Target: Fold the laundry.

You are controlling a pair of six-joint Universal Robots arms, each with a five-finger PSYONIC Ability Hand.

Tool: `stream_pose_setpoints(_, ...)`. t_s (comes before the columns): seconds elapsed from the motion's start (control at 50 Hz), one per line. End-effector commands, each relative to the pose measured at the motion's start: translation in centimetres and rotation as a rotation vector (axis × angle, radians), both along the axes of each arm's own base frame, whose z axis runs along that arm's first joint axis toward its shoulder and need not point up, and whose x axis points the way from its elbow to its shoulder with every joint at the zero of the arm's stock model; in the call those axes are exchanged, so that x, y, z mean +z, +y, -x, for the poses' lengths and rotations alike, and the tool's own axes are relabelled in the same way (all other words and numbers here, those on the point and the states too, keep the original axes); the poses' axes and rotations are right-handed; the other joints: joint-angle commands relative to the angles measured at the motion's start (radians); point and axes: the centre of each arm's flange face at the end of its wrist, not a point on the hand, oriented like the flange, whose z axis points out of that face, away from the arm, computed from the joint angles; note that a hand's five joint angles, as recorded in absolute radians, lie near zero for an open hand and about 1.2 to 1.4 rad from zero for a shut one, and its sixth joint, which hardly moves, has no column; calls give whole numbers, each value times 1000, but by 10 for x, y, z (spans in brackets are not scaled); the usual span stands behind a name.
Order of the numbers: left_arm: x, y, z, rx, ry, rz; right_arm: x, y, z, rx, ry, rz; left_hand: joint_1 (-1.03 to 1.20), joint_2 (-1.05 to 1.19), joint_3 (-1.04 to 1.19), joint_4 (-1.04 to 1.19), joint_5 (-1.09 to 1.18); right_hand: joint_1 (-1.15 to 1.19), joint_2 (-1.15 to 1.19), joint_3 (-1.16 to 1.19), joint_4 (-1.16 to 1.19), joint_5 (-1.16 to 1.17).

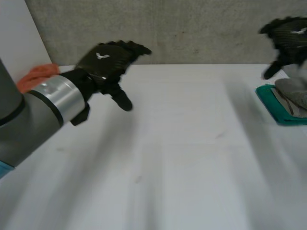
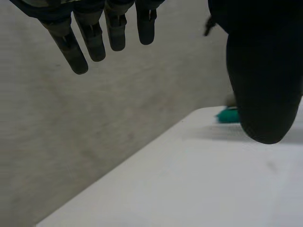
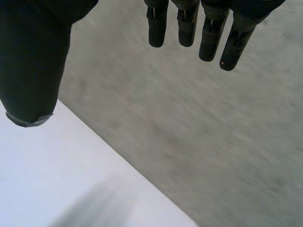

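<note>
At the right edge of the white table [image 1: 182, 158] I see the laundry: a teal cloth [image 1: 267, 97] with a grey cloth [image 1: 293, 90] lying on top of it. My right hand [image 1: 288, 38] hangs well above that pile, and in its wrist view the fingers [image 3: 187, 28] are straight and spread from the thumb with nothing in them. My left hand [image 1: 103, 62] hovers over the table's far left, well apart from the laundry, fingers [image 2: 94, 40] straight too, holding nothing. An orange item [image 1: 37, 74] sits behind the left arm, against the grey wall [image 1: 192, 28].
</note>
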Motion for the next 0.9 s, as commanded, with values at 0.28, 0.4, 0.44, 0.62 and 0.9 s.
stream_pose_setpoints(0.28,-82,-166,-165,566,-249,108,-91,128,-90,186,53,-142,-6,-26,-32,-27,-43,-29,-49,-39,-59,-66)
stream_pose_setpoints(0.4,-152,-216,-210,581,-546,113,-108,134,-83,187,88,-179,-6,-26,-32,-27,-43,-29,-49,-39,-59,-66)
stream_pose_setpoints(0.44,-165,-225,-215,576,-593,122,-111,134,-82,185,91,-184,-6,-26,-32,-27,-43,-29,-49,-39,-59,-66)
stream_pose_setpoints(0.62,-200,-260,-223,532,-581,170,-119,141,-78,198,100,-204,-6,-25,-31,-27,-43,-29,-49,-39,-59,-66)
stream_pose_setpoints(0.9,-215,-285,-231,603,-599,209,-123,146,-78,225,104,-217,1215,1196,1190,1194,1178,-29,-49,-39,-59,-66)
